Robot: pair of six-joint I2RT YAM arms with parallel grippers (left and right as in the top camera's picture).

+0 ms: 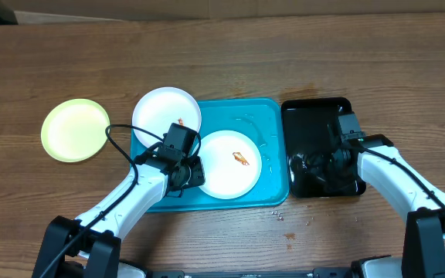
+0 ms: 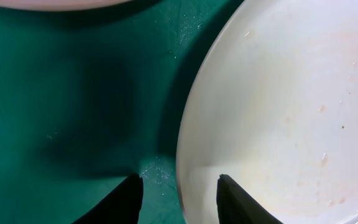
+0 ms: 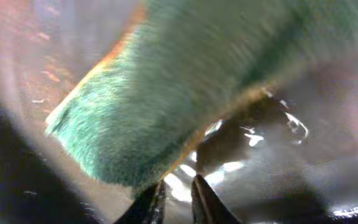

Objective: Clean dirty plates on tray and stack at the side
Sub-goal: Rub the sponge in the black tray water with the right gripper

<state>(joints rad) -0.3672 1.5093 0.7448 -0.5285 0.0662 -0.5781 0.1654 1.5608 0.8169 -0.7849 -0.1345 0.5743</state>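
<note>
Straddling a plate (image 2: 278,124) rim, left pincer (image 2: 179,180) gapes open; tray (image 1: 269,108) runs lengthwise left-right

Left tool (image 2: 180,186): tips straddle the rim of the centre plate (image 2: 278,112). The plate fills everything to the tool's right. Bare tray (image 2: 61,93) floor is free to its left. Second plate (image 2: 42,3) blocks further ahead.

Right tool (image 3: 178,193): green sponge (image 3: 166,93) crowds the space just ahead, with the black tray (image 1: 315,123) rim around it.

Open counter (image 1: 246,54) lies ahead of both, past the trays.
</note>
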